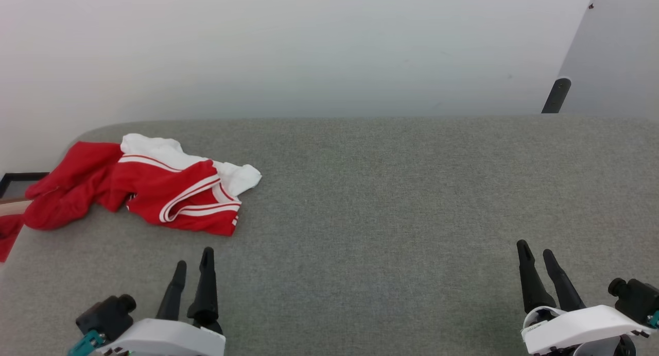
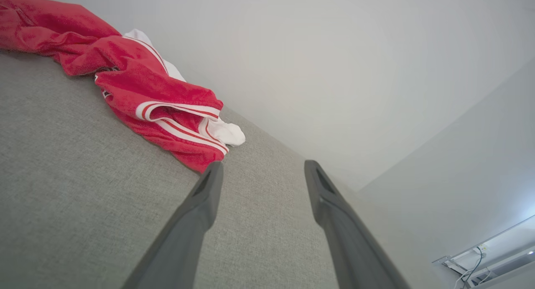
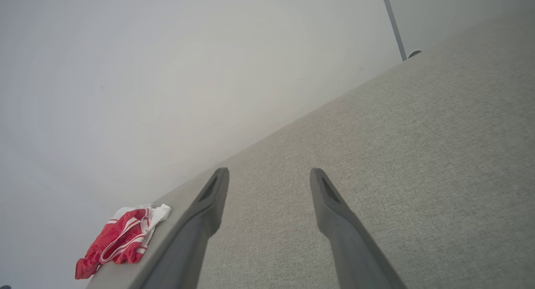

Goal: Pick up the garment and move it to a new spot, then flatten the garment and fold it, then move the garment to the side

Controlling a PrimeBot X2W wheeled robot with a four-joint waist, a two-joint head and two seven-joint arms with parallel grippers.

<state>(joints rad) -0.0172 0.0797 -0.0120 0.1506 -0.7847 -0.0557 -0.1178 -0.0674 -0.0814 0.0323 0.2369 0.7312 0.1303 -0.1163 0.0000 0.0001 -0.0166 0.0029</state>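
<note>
The garment (image 1: 154, 186), a red jersey shirt with white sleeve parts and thin stripe bands, lies crumpled at the far left of the grey felt table (image 1: 391, 201), one red end hanging over the left edge. My left gripper (image 1: 193, 263) is open and empty at the lower left, a short way in front of the shirt. In the left wrist view the garment (image 2: 146, 92) lies just beyond the left gripper (image 2: 261, 170). My right gripper (image 1: 535, 252) stands open and empty at the lower right, far from the shirt. In the right wrist view the garment (image 3: 121, 239) is small at the lower left, beside the right gripper (image 3: 269, 176).
A white wall (image 1: 309, 47) runs behind the table. A dark post (image 1: 556, 96) and a pale panel (image 1: 612, 52) stand at the back right. A dark frame (image 1: 15, 180) sits off the table's left edge. The felt from the middle to the right is bare.
</note>
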